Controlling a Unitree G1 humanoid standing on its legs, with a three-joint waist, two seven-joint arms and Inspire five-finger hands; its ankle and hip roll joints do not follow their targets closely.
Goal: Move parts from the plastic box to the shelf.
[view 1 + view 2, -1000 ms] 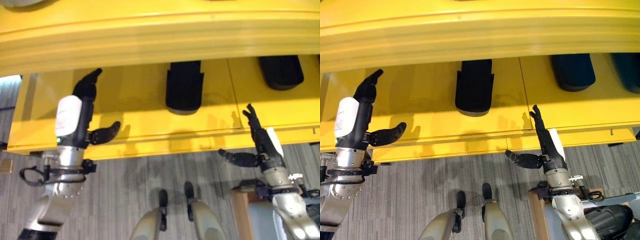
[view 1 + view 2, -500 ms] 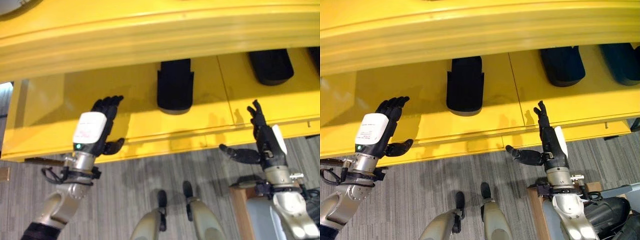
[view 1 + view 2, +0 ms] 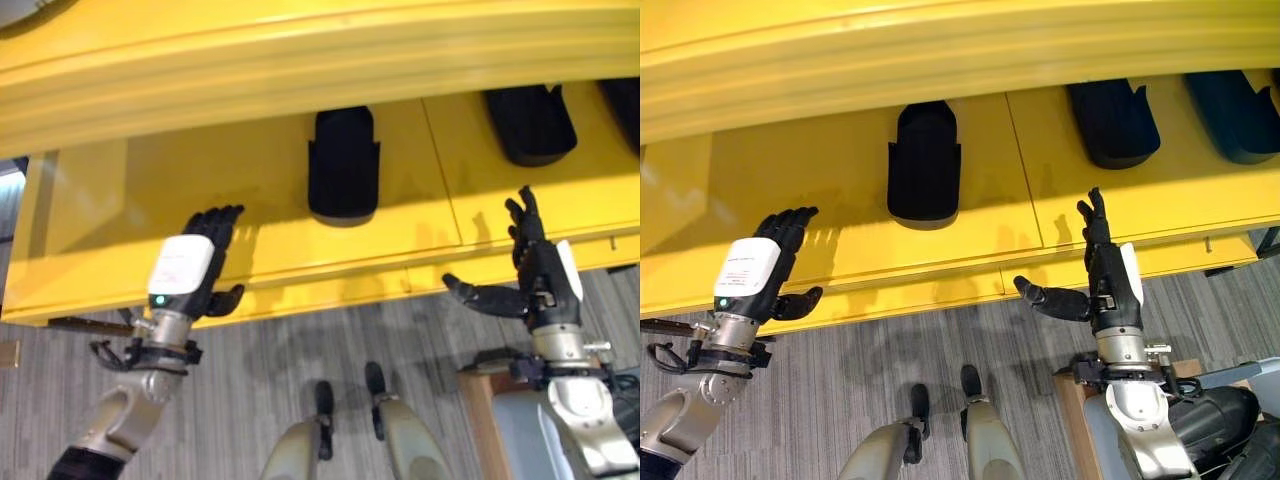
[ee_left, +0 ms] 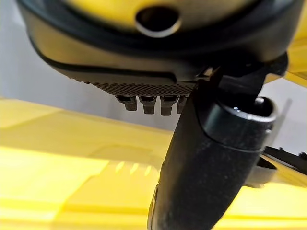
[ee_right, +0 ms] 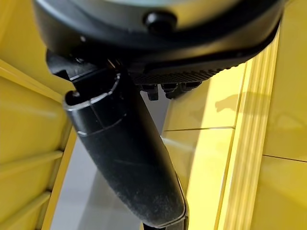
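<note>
Left eye view: yellow shelf spans the frame, with a yellow upper tier overhanging it. A black part lies on the shelf surface, roughly midway between the two hands; a second black part sits farther right. In the right eye view a dark blue part lies beyond that one. Left hand is raised over the shelf's front edge, fingers straight, thumb spread, holding nothing. Right hand is also up at the front edge, fingers extended, thumb out to the side, empty (both wrist views agree: fingers straight against yellow shelf). Grey striped floor below.
</note>
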